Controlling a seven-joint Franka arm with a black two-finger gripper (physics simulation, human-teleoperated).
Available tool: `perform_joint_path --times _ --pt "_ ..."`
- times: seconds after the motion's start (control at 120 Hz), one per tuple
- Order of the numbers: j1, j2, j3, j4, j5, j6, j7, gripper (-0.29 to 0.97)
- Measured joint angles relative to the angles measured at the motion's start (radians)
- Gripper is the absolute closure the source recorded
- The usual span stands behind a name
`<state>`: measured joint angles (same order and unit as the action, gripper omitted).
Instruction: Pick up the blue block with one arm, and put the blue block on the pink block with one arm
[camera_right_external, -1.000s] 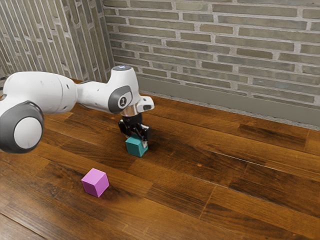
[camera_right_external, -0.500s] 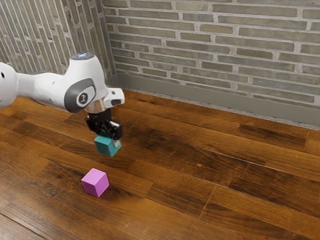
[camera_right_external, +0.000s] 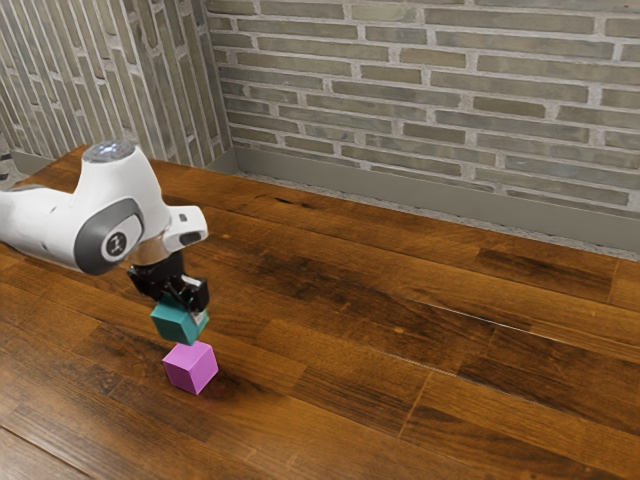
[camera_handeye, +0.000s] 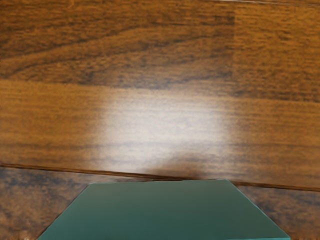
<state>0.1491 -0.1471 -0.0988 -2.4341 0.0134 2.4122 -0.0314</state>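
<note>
1. The wooden surface (camera_right_external: 420, 330) was seen running wide and bare toward the exterior view's right. Plenty of open room was left on that side and toward the near edge.
2. At the back, the surface was bounded by a brick wall (camera_right_external: 430, 90) with a grey skirting (camera_right_external: 450, 200) at its foot. Both were well apart from the blocks.
3. The arm (camera_right_external: 70, 225) was seen entering from the exterior view's left, with the gripper (camera_right_external: 181, 303) pointed down.
4. In the exterior view, the blue block (camera_right_external: 176, 324) was gripped between the black fingers from two sides and carried off the wood.
5. It was hung right over the pink block (camera_right_external: 190, 366). The edges looked to meet, but contact could not be judged.
6. The pink block was seen resting flat on the wood, with a shadow cast toward the exterior view's right.
7. In the wrist view, the blue block (camera_handeye: 162, 212) was shown close under the hand as a broad, flat face.
8. Beyond it, a plank seam (camera_handeye: 125, 172) and a pale sheen (camera_handeye: 160, 125) on the wood were picked up.
9. The blue block was rendered more teal than blue, a plain, sharp-edged cube tilted slightly in the grip.
</note>
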Motion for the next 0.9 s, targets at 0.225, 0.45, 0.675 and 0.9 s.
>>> perform_joint_path --times 0.225,0.45,0.675,0.9 --pt "0.0 -0.008 0.001 -0.042 0.004 0.009 0.007 0.3" --pt "0.0 0.006 0.001 -0.045 0.005 0.012 0.015 0.28" --pt "0.0 0.008 0.001 -0.032 -0.001 0.022 0.036 0.1" --pt "-0.033 0.046 0.079 0.528 -0.09 -0.345 0.023 0.03"
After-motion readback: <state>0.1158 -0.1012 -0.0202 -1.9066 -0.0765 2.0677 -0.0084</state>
